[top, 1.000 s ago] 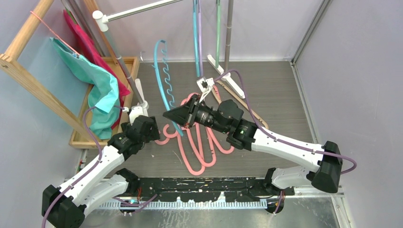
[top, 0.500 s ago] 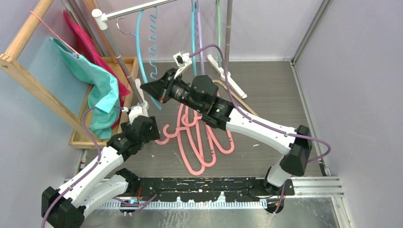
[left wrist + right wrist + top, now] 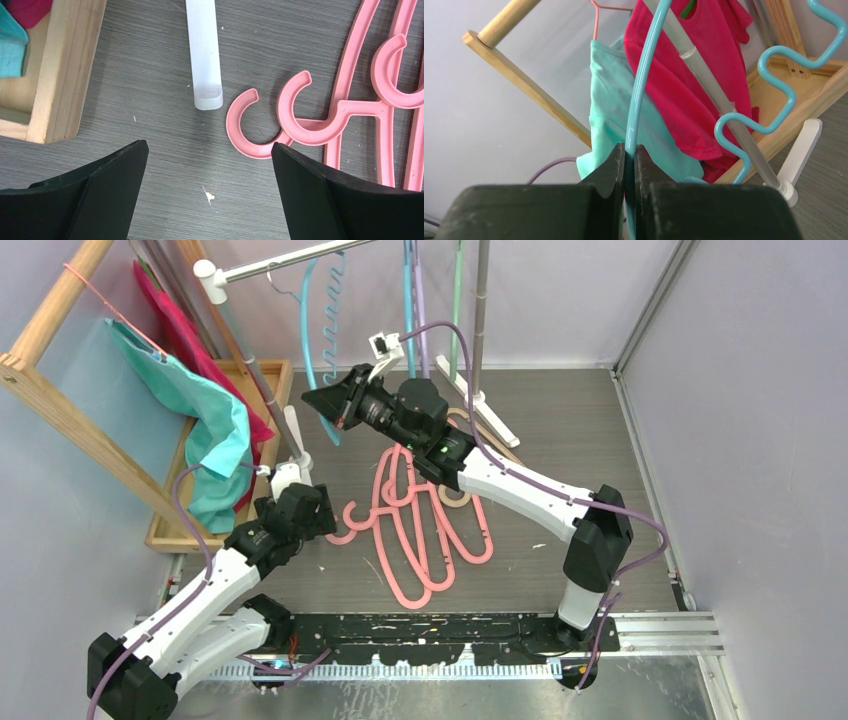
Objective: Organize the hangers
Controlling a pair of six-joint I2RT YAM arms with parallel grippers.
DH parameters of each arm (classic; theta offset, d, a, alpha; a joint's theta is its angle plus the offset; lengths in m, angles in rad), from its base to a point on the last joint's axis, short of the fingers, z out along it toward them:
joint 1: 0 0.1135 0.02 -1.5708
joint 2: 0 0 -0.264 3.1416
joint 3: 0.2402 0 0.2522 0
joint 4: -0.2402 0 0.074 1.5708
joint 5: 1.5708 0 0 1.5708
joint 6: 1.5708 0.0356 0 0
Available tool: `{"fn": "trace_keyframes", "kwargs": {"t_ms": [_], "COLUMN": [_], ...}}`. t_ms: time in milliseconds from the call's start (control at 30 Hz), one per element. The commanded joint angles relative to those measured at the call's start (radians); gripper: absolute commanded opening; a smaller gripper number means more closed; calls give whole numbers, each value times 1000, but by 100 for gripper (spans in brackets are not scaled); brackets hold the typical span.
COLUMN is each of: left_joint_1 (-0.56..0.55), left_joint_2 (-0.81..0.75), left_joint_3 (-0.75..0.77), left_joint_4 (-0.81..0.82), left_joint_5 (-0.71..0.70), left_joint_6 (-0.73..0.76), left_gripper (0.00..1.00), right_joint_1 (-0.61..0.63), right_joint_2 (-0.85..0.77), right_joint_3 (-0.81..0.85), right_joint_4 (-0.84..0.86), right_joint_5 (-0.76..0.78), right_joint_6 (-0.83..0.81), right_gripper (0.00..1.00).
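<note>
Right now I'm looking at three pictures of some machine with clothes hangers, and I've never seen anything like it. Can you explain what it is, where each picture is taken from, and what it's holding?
The machine is two robot arms bolted side by side at the near edge of a table. The wide picture comes from a fixed camera above and behind them. The other two come from a camera on each wrist, looking out past that arm's own fingers.

Several pink hangers lie tangled on the grey surface. The right arm's fingers are shut on a blue hanger, held up high near a metal rail. The left arm's fingers are open and empty, hovering over the pink hooks. At the left, a wooden rack holds teal and red cloths.
</note>
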State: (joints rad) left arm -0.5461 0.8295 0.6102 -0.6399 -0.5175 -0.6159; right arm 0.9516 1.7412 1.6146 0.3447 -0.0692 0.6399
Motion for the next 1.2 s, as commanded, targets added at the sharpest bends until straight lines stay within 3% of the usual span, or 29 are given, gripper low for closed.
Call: {"fn": "trace_keyframes", "kwargs": {"t_ms": [0,167,467,1167], "left_joint_1": [-2,-2,-2,-2], "left_joint_2": [-5,10,4,9], "left_joint_3": [13,15,11,2], "left_joint_4": [44,46,43,51], "left_joint_5": [-14,-16,-16,-15], "left_joint_6": [8,10,8,7], "left_gripper": [98,98,98,98], "right_joint_1": [-20,-37,-137,-321], "right_joint_2": [-20,-24,-3,-155], "right_joint_3": [63,48,-8,-229], "right_joint_4": [187,201,270,295], "right_joint_5": [-60,-43,-42,6], "right_joint_6": [31,56,264,317], "right_gripper": [1,1,1,1]}}
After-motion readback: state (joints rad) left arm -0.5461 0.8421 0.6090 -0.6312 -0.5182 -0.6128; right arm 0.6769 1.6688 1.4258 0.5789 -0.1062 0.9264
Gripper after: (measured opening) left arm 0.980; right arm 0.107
